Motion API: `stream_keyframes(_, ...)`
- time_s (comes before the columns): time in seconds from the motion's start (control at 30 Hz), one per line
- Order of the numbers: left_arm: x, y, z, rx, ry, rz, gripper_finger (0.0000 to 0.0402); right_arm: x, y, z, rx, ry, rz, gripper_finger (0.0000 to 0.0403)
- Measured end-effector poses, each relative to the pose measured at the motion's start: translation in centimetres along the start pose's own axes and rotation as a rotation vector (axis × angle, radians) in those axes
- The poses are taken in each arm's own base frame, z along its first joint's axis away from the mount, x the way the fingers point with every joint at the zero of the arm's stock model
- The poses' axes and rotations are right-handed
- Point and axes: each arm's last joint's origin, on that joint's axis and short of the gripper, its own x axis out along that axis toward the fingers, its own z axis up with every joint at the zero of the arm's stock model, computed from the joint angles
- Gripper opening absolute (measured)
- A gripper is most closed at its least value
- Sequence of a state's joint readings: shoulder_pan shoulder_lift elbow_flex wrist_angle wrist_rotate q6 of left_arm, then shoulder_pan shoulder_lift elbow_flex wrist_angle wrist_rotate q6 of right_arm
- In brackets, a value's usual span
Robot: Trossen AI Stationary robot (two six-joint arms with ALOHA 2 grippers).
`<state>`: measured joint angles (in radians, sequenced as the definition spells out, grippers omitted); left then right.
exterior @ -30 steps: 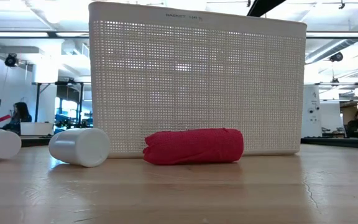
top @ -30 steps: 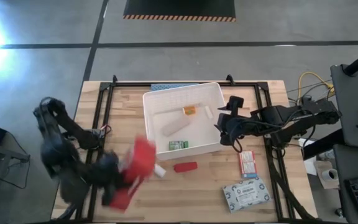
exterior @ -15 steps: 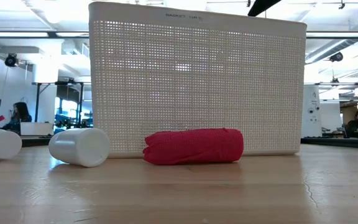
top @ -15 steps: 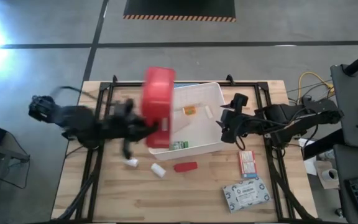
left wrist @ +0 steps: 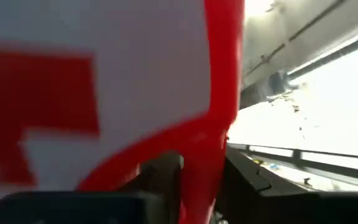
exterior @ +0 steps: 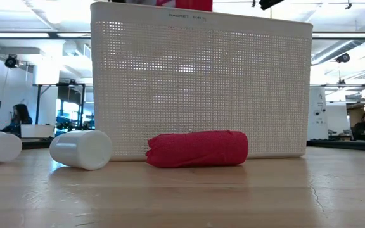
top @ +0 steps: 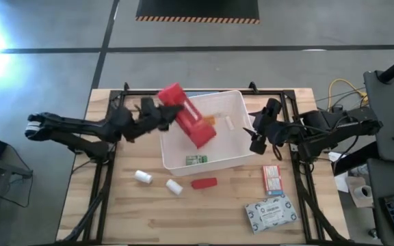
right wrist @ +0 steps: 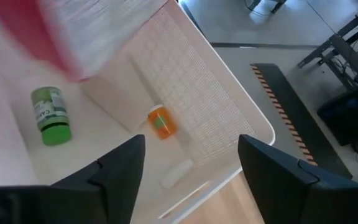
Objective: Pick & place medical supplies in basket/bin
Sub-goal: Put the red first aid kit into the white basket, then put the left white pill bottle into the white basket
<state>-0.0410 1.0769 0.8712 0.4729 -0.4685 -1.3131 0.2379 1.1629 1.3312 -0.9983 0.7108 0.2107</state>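
Wooden table (top: 217, 212) with white basket (top: 173, 158) at centre; left arm holds the red first-aid case (top: 187, 116) over the basket.

Red first-aid case sits tilted above the basket's left half, gripped by the left gripper (top: 157, 111), whose fingers are closed on its left end; the left wrist view is filled by the case's white panel and red cross. Inside the basket lie a green bottle (right wrist: 50, 116), an orange bottle (right wrist: 161, 122) and a small white stick (right wrist: 178, 173). On the table near the basket's near wall: a red tube (top: 204, 183), two white rolls (top: 142, 177) to its left, a red-white box (top: 273, 180) to the right, and a pale patterned pack (top: 271, 212) nearer still. Right gripper (top: 254, 140) hovers at the basket's right rim, fingers spread apart and holding nothing.
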Motion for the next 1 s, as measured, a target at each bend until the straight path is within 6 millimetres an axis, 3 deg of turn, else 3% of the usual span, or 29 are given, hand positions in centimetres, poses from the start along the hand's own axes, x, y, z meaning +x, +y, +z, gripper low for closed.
stream_keyframes(0.17, -1.5, 1.8, -1.8, -0.018, -0.075, 0.095, 0.0081, 0.0, 0.0, 0.0, -0.04, -0.003, -0.022, 0.0244)
stream_keyframes(0.43, -1.5, 0.7, -1.8, 0.07, -0.099, 0.136, 0.0085, 0.1, 0.0, 0.1, -0.077, -0.008, -0.025, 0.0242)
stream_keyframes(0.57, -1.5, 1.8, -2.1, 0.149, -0.03, 0.316, 0.0106, 0.1, 0.0, 0.1, -0.088, -0.007, -0.025, 0.0242)
stream_keyframes(0.67, -1.8, 2.8, -2.4, 0.202, 0.138, 0.507, 0.014, 0.1, 0.0, 0.1, -0.088, -0.008, -0.025, 0.0242)
stream_keyframes(0.8, -0.6, 0.1, -1.3, 0.323, 0.311, 0.673, 0.016, 0.1, 0.0, 0.1, -0.087, -0.008, -0.026, 0.0242)
stream_keyframes(1.0, 3.4, -5.3, -2.0, 0.891, 0.59, 0.791, 0.0161, 0.4, -0.2, 0.2, -0.084, -0.002, -0.037, 0.0242)
